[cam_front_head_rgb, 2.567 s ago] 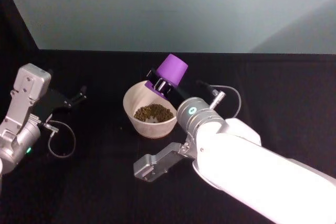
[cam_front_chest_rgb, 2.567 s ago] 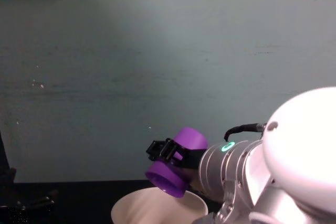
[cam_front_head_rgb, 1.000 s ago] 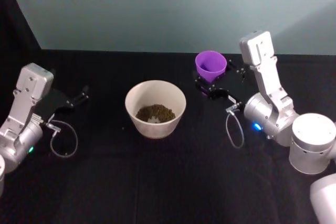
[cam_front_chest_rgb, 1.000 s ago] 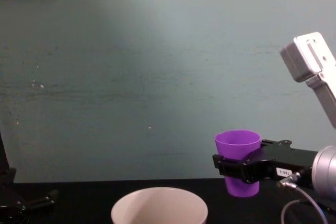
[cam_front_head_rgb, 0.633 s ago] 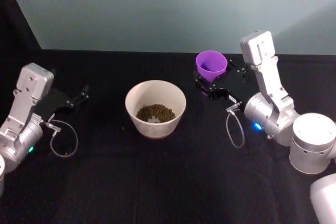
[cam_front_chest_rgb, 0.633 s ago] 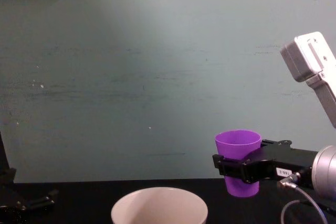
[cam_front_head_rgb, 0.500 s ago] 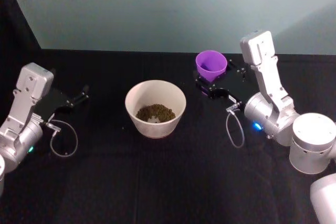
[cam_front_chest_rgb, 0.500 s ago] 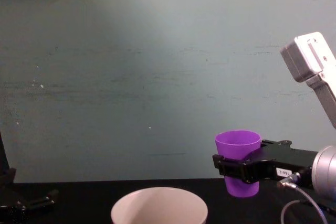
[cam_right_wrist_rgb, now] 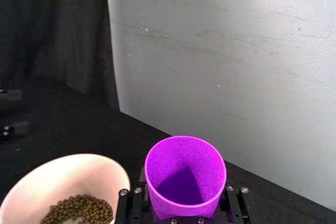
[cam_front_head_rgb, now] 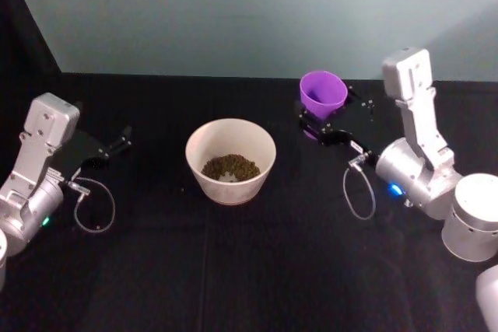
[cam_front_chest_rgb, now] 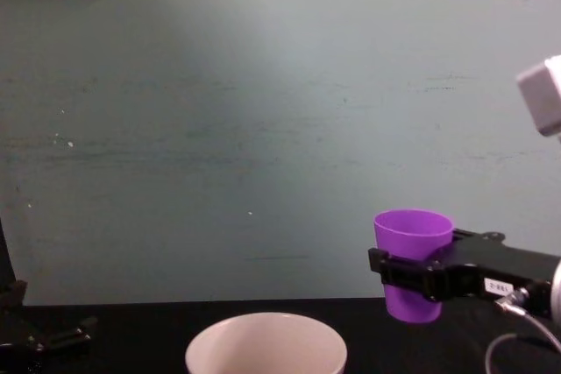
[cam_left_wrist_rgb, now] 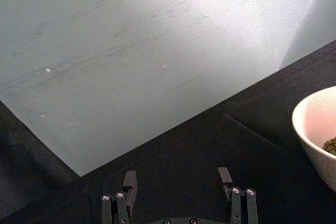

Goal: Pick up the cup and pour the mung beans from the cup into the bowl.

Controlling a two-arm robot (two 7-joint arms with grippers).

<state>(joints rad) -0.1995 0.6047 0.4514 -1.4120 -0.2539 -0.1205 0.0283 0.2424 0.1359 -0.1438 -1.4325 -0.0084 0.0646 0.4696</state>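
Note:
The purple cup (cam_front_head_rgb: 323, 92) (cam_front_chest_rgb: 413, 263) (cam_right_wrist_rgb: 185, 178) stands upright and empty, right of the bowl, with my right gripper (cam_front_head_rgb: 325, 120) (cam_front_chest_rgb: 412, 276) (cam_right_wrist_rgb: 184, 208) shut around its lower half. The cream bowl (cam_front_head_rgb: 230, 159) (cam_front_chest_rgb: 266, 345) (cam_right_wrist_rgb: 58, 187) sits mid-table and holds a heap of mung beans (cam_front_head_rgb: 228, 167) (cam_right_wrist_rgb: 80, 209). My left gripper (cam_front_head_rgb: 118, 144) (cam_left_wrist_rgb: 177, 184) rests open at the table's left, well apart from the bowl, with nothing between its fingers.
The table is covered in black cloth (cam_front_head_rgb: 233, 270) and backs onto a pale teal wall (cam_front_head_rgb: 249, 13). Loose cables loop beside each arm: one at the left (cam_front_head_rgb: 93, 211), another at the right (cam_front_head_rgb: 359, 192). Open room lies in front of the bowl.
The right arm, earlier tipping the cup over the bowl, has drawn back with the cup upright. In the last half second it shifted the cup slightly farther right, away from the bowl.

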